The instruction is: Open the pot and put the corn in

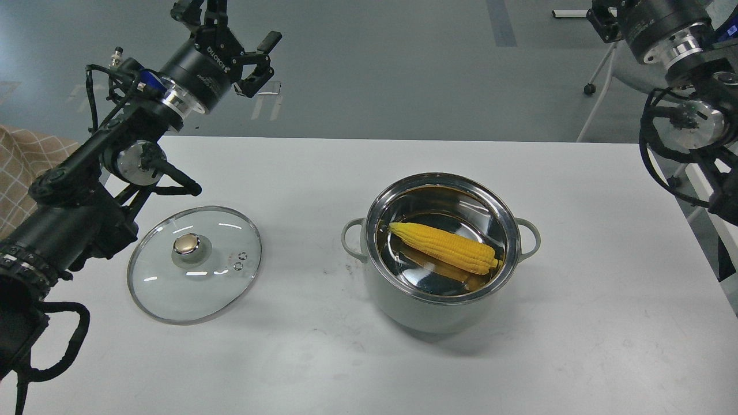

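Note:
The pale grey-green pot [403,300] stands uncovered on the white table, right of centre. The yellow corn [444,248] lies inside it on the shiny steel bottom, its point to the left. The glass lid with a gold knob [195,264] lies flat on the table to the left of the pot. My left gripper [230,26] is raised high above the table's far left corner, open and empty. My right arm's end [651,23] is at the top right edge, far from the pot; its fingers are cut off by the frame.
The white table [605,323] ends in a rounded far right corner. A chair leg with a castor [589,89] stands on the grey floor behind it. A second white table edge [706,190] is at the right.

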You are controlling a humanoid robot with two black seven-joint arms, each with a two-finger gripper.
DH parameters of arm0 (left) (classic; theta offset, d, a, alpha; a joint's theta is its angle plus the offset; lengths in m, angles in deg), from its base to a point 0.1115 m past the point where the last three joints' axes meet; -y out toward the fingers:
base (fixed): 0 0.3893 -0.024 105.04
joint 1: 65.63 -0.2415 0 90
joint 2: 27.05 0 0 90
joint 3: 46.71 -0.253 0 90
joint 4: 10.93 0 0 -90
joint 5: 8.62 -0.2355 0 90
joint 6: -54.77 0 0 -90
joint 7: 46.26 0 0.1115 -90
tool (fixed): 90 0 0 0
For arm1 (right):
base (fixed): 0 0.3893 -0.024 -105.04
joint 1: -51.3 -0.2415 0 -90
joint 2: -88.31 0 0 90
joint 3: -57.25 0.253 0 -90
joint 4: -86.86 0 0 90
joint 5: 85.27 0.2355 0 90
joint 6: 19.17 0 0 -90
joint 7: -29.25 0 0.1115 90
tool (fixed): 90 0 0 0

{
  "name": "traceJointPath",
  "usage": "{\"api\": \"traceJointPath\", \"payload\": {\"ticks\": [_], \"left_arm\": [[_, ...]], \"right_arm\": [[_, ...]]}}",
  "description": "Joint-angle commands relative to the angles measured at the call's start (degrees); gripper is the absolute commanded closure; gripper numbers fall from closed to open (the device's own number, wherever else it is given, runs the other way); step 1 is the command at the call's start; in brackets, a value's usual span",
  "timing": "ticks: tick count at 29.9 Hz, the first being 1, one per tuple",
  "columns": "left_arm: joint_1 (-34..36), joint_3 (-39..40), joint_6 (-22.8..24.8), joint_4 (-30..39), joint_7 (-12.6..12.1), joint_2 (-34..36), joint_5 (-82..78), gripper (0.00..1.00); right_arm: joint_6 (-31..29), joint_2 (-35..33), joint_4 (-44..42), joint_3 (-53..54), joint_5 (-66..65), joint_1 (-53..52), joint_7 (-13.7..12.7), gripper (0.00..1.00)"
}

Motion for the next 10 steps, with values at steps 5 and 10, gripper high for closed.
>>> {"api": "traceJointPath", "payload": {"ticks": [5, 10], "left_arm": [[-1.2, 2.2, 0.0, 2.6, -0.3, 0.5, 2.6, 0.02], [-1.4, 2.2, 0.0, 3.5, -0.3, 0.5, 2.6, 0.02]], "right_arm": [[-1.0, 0.3, 0.3, 2.2, 4.0, 0.5, 0.0, 0.0], [-1.4, 1.7, 0.1, 3.7, 3.9, 0.7, 0.0, 0.0]]}}
